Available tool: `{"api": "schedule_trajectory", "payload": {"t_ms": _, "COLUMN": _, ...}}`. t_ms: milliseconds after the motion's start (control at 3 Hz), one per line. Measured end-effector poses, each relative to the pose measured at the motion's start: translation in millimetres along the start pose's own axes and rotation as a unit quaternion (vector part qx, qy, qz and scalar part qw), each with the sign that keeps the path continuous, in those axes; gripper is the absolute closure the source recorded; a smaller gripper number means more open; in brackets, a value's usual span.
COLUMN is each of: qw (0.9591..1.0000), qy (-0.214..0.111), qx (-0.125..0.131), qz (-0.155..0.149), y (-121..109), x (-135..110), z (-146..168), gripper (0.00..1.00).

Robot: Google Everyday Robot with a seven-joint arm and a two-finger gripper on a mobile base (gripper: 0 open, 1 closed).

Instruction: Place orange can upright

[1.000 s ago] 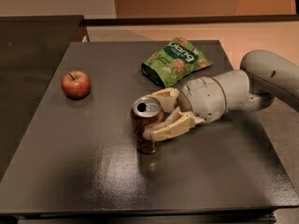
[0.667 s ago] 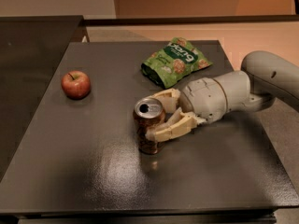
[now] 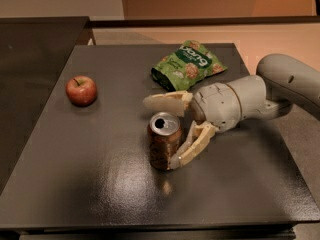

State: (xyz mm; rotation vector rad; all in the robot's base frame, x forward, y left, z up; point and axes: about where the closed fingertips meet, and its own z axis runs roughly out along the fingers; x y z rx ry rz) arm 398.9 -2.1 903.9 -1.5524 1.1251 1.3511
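The tool [image 3: 160, 133] reaches in from the right, low over the dark tabletop [image 3: 100, 194], its two pale fingers [image 3: 169, 102] spread wide. The orange can [image 3: 164, 145] stands upright between them, silver top up. The nearer finger lies against or just beside the can's side, and the farther finger stands apart from it. A green snack bag [image 3: 187, 65] lies just behind the tool's farther finger. A red apple [image 3: 81, 90] sits well beyond the fingertips.
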Motion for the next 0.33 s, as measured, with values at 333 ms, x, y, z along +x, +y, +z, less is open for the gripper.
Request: {"api": "schedule_trajectory", "payload": {"t_ms": 333, "qw": 1.0, "qy": 0.0, "qx": 0.0, "qz": 0.0, "y": 0.0, "x": 0.0, "z": 0.1, "gripper": 0.0}}
